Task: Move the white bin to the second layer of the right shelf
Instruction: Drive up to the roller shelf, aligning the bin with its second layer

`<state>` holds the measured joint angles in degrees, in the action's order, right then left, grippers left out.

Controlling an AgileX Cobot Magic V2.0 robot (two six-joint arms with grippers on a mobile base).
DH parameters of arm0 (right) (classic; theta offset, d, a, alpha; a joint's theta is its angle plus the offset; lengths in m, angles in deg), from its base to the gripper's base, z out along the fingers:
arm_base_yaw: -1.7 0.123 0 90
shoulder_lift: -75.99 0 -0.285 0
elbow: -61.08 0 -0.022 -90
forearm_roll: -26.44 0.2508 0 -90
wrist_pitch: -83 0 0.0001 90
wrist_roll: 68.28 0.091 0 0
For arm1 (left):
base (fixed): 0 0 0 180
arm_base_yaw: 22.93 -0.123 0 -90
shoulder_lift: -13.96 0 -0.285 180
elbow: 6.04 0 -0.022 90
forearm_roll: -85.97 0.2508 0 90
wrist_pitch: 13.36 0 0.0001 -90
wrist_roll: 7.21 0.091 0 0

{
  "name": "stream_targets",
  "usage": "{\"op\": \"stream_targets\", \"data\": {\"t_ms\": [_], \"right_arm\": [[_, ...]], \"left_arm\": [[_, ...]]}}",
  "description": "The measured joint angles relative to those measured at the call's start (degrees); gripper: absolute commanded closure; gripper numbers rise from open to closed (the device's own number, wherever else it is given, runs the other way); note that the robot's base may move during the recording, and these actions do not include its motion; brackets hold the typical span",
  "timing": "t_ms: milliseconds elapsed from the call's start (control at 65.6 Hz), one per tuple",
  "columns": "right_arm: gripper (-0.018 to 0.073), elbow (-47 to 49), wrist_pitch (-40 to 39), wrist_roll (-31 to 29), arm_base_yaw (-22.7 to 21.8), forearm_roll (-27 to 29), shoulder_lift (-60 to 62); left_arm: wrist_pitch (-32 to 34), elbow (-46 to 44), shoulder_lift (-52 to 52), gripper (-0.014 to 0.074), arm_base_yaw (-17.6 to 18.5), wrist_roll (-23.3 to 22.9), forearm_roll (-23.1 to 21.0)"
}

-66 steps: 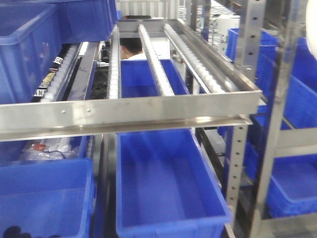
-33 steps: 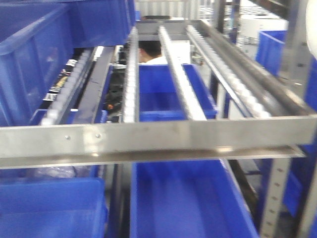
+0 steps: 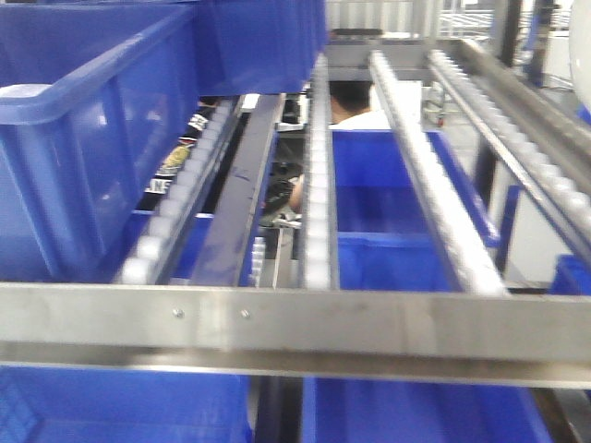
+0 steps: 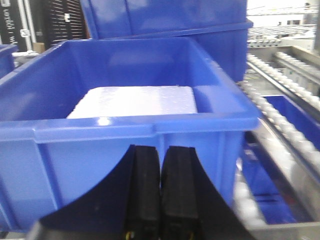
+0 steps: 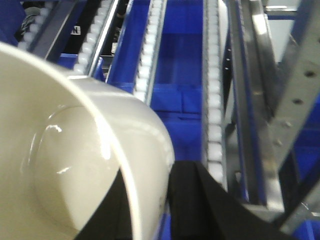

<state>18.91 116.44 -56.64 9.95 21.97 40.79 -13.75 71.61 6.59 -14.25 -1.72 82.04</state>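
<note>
The white bin [image 5: 75,150] fills the left of the right wrist view, mouth toward the camera, held above the roller rails. My right gripper [image 5: 152,172] is shut on its wall, one finger [image 5: 120,200] inside and one [image 5: 195,190] outside. A white curved sliver [image 3: 582,55] shows at the front view's right edge. The shelf level of sloping roller rails [image 3: 434,185] with its flat steel front bar [image 3: 295,328] lies just ahead; the rails also show in the right wrist view [image 5: 214,100]. My left gripper [image 4: 161,150] is shut and empty, in front of a blue crate [image 4: 125,135].
The blue crate holds a white foam slab [image 4: 135,100]; another blue crate [image 4: 165,15] stands behind it. A large blue crate [image 3: 120,138] sits on the rails at the left. Blue crates [image 3: 388,240] lie below the rails. A steel upright [image 5: 295,100] stands at the right.
The front view has closed in on the rack: the front bar has dropped lower in the frame, the rails look larger and the left blue crate now fills more of the view.
</note>
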Motion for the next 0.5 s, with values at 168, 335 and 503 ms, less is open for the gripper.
{"op": "stream_targets", "data": {"t_ms": [168, 335, 503], "right_arm": [[0.0504, 0.0, 0.0, 0.0, 0.0, 0.0, 0.0], [0.0504, 0.0, 0.0, 0.0, 0.0, 0.0, 0.0], [0.0504, 0.0, 0.0, 0.0, 0.0, 0.0, 0.0]], "left_arm": [[0.0, 0.0, 0.0, 0.0512, 0.0, 0.0, 0.0], [0.0, 0.0, 0.0, 0.0512, 0.0, 0.0, 0.0], [0.0, 0.0, 0.0, 0.0512, 0.0, 0.0, 0.0]]}}
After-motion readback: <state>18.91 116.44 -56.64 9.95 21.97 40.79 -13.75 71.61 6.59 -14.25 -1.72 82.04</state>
